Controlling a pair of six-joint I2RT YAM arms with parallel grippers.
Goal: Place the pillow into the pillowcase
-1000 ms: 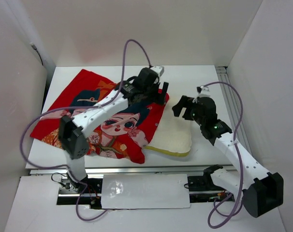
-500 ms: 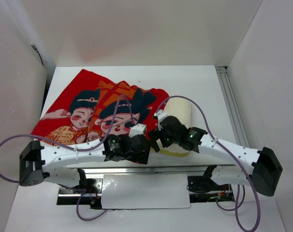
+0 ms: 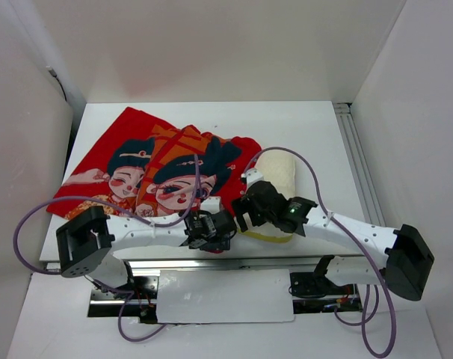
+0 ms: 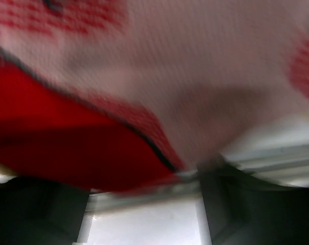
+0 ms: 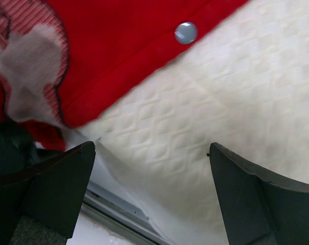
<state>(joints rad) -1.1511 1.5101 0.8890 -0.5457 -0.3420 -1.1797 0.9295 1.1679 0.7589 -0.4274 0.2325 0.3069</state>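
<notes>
The red pillowcase [image 3: 129,161] with two cartoon figures lies spread over the left and middle of the table. The cream pillow [image 3: 280,168] lies at its right edge, partly under the red fabric, with yellow piping [image 3: 267,238] at the near side. My left gripper [image 3: 214,235] sits low at the pillowcase's near right corner. In the blurred left wrist view, red fabric [image 4: 68,148] hangs just above its spread fingers [image 4: 144,186]. My right gripper [image 3: 243,215] is open over the pillow's near edge [image 5: 195,117]; its fingers [image 5: 151,148] straddle dimpled cloth below the pillowcase hem [image 5: 119,56].
A metal snap [image 5: 185,32] shows on the pillowcase hem. White walls close in the table on three sides. A metal rail [image 3: 355,157] runs along the right edge. A white plate [image 3: 226,295] lies in front between the arm bases. Purple cables loop over both arms.
The left gripper has swung from the far side of the pillowcase down to its near edge, and the right gripper has moved down to the pillow's near edge. The pillowcase and pillow have shifted. Since half a second ago the left arm's elbow has moved right.
</notes>
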